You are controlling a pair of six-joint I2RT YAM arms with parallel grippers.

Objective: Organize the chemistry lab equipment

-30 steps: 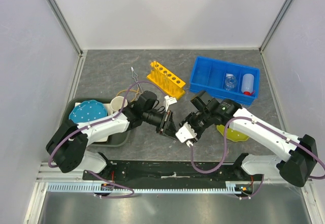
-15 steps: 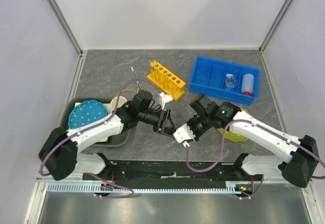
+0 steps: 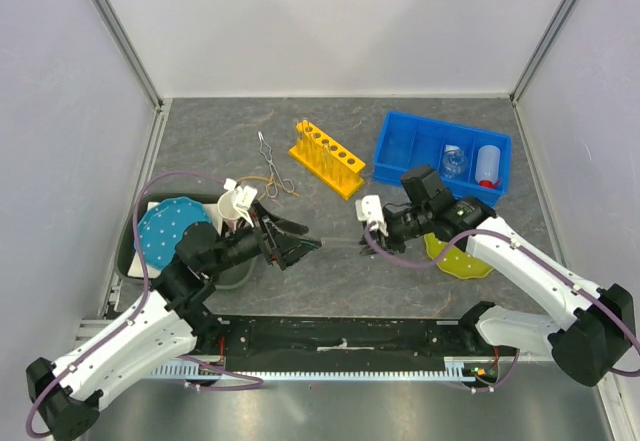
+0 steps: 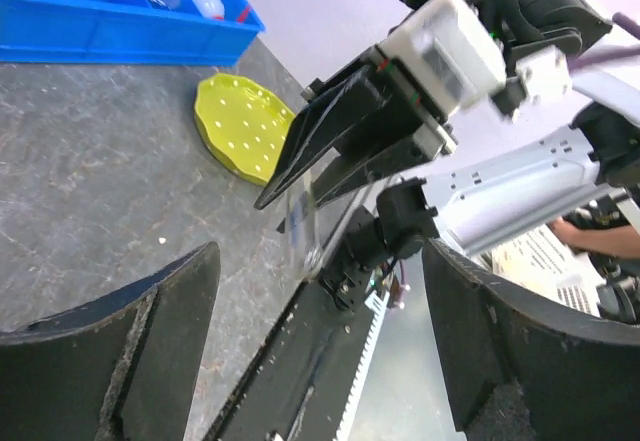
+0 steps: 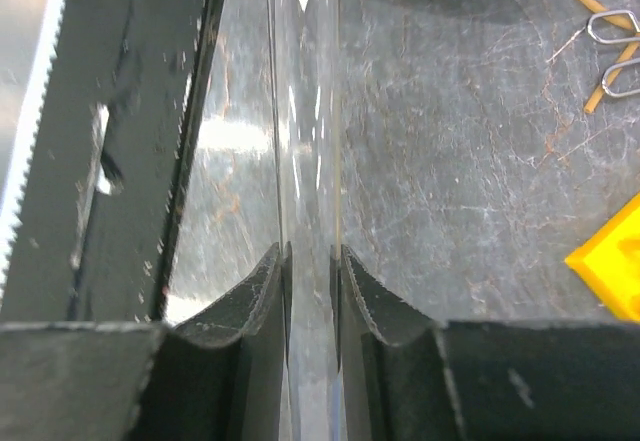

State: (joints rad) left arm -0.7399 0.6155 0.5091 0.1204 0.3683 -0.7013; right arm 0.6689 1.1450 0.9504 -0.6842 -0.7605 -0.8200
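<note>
Change: the arms have split! A second ago both grippers were nose to nose on the near side of the yellow holed rack [image 3: 327, 157]. Now the left gripper [image 3: 303, 245] has drawn back toward its base, near-left of the rack, and the right gripper [image 5: 308, 258] has turned roughly in place.
Left jaws: wide apart, with nothing between them in the left wrist view.
Right jaws: clamped on the thin clear glass test tube, pads snug on both sides.
Tube's place: in the air over the grey worktop [image 3: 200, 131], just on the near side of the rack. It lies roughly level, free end pointing at the left gripper.
Handover: looks complete, since only the right arm now carries the tube.
Already sorted: the small white squeeze bottle with red nozzle [image 3: 488, 164] and the tiny clear glass flask [image 3: 455, 160] sit in neighbouring compartments of the blue compartment tray [image 3: 400, 146], right of the rack.
Still loose: the metal scissor-like tongs [image 3: 270, 161] and the tan rubber loop [image 5: 590, 1] lie on the worktop just left of the rack.
Meaning: the tube is probably headed for a hole in the rack, which calls for tipping it upright first.
Risk: smooth glass in a narrow grip could slip or twist during that turn.
</note>
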